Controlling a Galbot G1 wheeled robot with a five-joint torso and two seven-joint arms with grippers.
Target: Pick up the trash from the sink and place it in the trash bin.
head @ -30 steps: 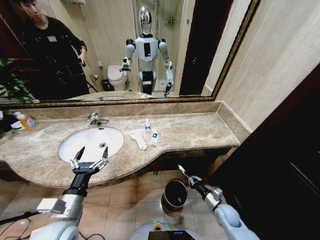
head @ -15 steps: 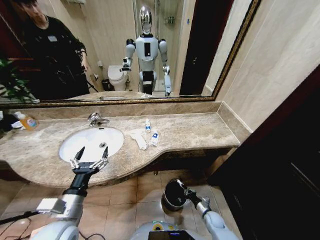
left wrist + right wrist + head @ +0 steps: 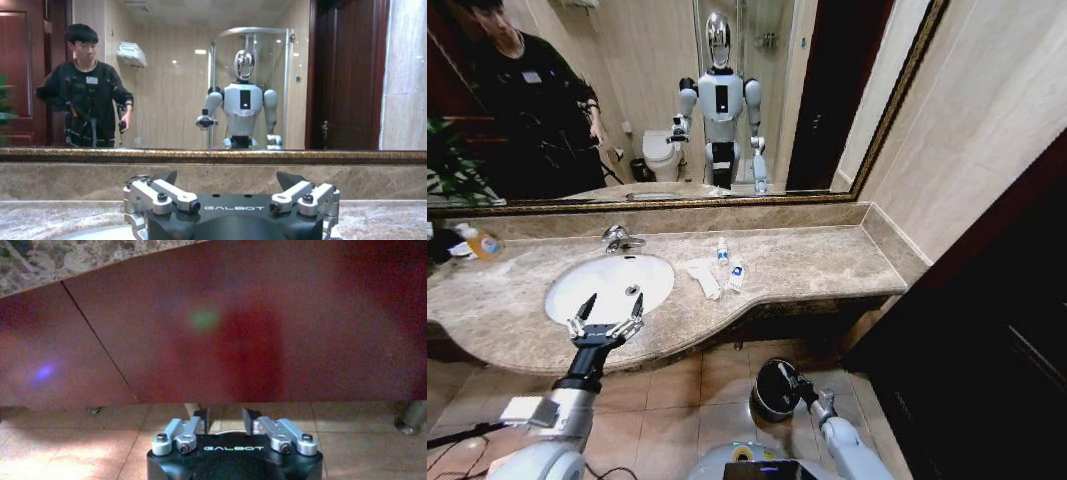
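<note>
The white oval sink (image 3: 577, 290) is set in the beige marble counter, and its basin holds nothing I can make out. The trash lies on the counter to its right: crumpled white paper (image 3: 704, 275) and two tiny blue-labelled bottles (image 3: 722, 250) (image 3: 737, 272). My left gripper (image 3: 613, 303) (image 3: 227, 177) hangs open over the sink's front rim. On the floor below stands the black trash bin (image 3: 772, 392). My right gripper (image 3: 787, 375) (image 3: 225, 415) is low at the bin's right rim, its fingers drawn close with nothing seen between them.
A chrome faucet (image 3: 617, 238) stands behind the basin. A white-capped orange bottle (image 3: 480, 243) sits at the counter's far left. The dark red cabinet front (image 3: 267, 340) faces my right wrist. Dark wood panelling (image 3: 1007, 330) closes off the right side. Tiled floor lies around the bin.
My right arm has dropped and pulled back, bringing its gripper from beside the counter's edge down to the bin's rim. The left arm has stayed put.
</note>
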